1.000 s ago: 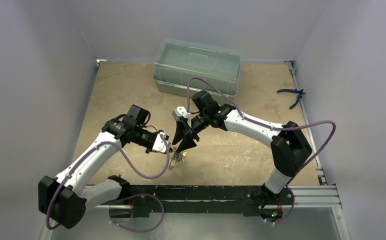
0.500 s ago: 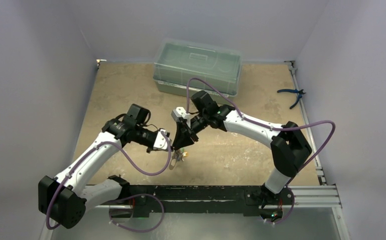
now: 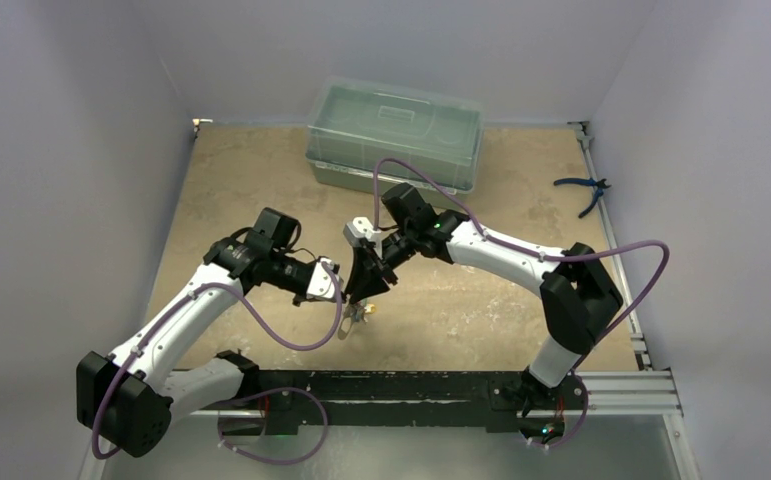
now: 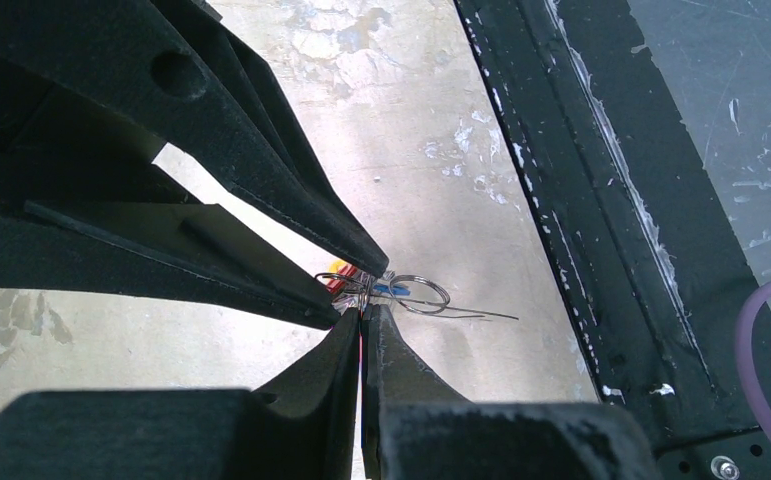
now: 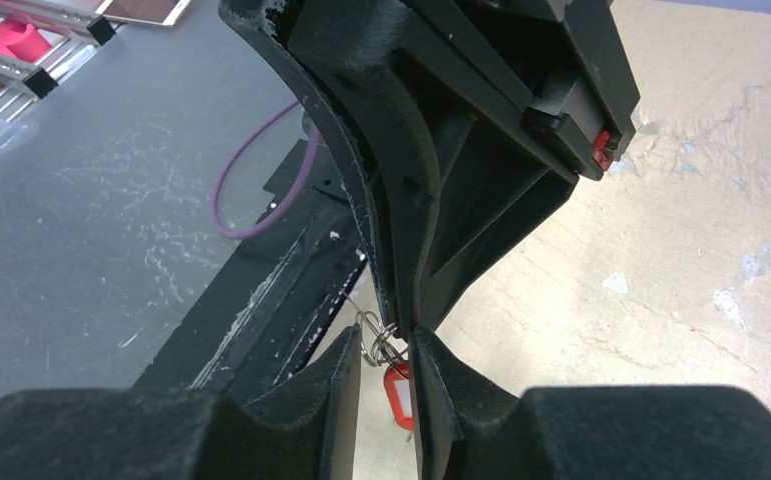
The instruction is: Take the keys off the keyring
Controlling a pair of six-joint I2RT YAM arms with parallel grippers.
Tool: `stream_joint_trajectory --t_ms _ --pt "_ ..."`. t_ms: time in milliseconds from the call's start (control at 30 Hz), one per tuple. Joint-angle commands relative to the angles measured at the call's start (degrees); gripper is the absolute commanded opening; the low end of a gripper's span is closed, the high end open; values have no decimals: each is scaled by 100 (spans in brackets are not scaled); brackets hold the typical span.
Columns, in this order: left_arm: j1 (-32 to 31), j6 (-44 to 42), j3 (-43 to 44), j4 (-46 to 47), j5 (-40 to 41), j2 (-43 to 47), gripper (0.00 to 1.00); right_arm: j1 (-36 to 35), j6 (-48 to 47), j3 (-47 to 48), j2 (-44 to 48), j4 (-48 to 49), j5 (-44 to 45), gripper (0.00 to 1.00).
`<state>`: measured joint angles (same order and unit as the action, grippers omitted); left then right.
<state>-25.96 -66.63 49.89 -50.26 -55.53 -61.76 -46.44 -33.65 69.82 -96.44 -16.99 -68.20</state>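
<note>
My two grippers meet tip to tip above the middle front of the table. The left gripper [image 3: 342, 294] is shut on the thin wire keyring [image 4: 421, 293], pinching it at its fingertips [image 4: 363, 312]. The right gripper [image 3: 361, 292] stands opposite, its fingers narrowly apart with the ring loops [image 5: 379, 338] filling the gap between them [image 5: 385, 345]. The keys [image 3: 360, 314] hang just below. A red tag [image 5: 398, 388] dangles under the rings, and bits of yellow and blue show in the left wrist view. The whitish strap is out of sight.
A clear lidded plastic box [image 3: 393, 135] stands at the back centre. Blue-handled pliers [image 3: 583, 190] lie at the right edge. A black rail [image 3: 411, 385] runs along the front edge below the grippers. Purple cables loop off both arms.
The right gripper's fingers, spread wider a second ago, have narrowed onto the rings. The left gripper stays put.
</note>
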Motion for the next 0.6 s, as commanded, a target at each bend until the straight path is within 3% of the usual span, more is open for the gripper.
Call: stream_joint_trajectory --t_ms 0,100,233,567 --pt "-15 -47 65 147 -195 69 0 18 -197 -74 12 -140 -18 28" --pt "-15 -51 56 143 -200 76 0 71 -212 -74 3 -159 -41 27" --pt "-15 -47 56 131 -196 72 0 200 -265 -23 7 -308 -111 34" --pt "-15 43 29 237 -186 59 0 199 -157 9 56 -233 -79 30"
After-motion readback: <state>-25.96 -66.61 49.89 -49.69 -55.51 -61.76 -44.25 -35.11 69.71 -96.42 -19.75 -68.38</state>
